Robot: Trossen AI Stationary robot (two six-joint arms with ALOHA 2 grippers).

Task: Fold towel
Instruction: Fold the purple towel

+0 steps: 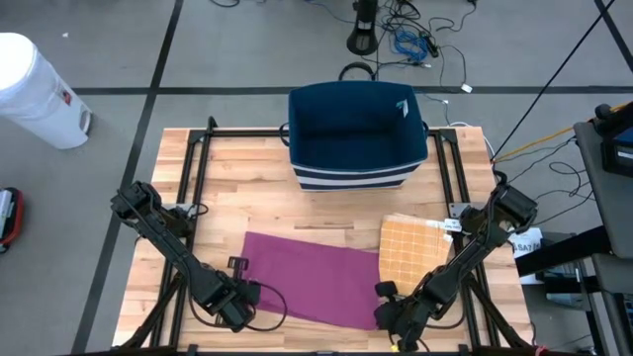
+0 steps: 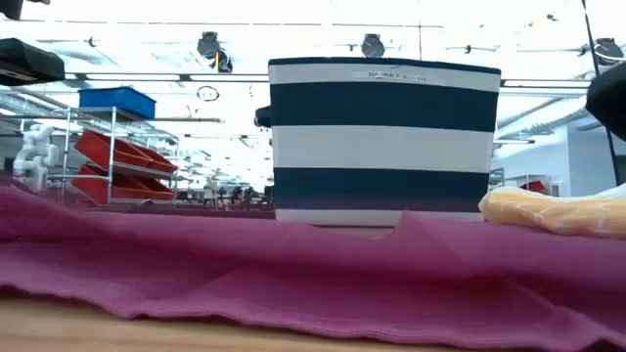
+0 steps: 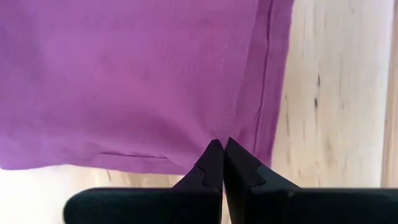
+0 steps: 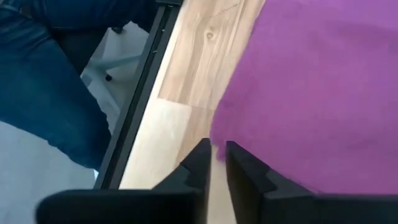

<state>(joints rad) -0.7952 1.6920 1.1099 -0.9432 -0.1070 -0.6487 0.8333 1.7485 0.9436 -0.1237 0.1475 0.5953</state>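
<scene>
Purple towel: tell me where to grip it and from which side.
Take the purple towel by its two near corners, coming from the table's front edge. It lies flat, hems exposed there, and the left pincer and right pincer already sit at that edge.

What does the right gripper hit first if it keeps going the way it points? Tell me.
Probably the purple towel. The right gripper, fingers slightly apart, sits at the towel's edge, with cloth directly ahead. Depth is unclear, so it may skim over the bare wooden table beside it.
</scene>
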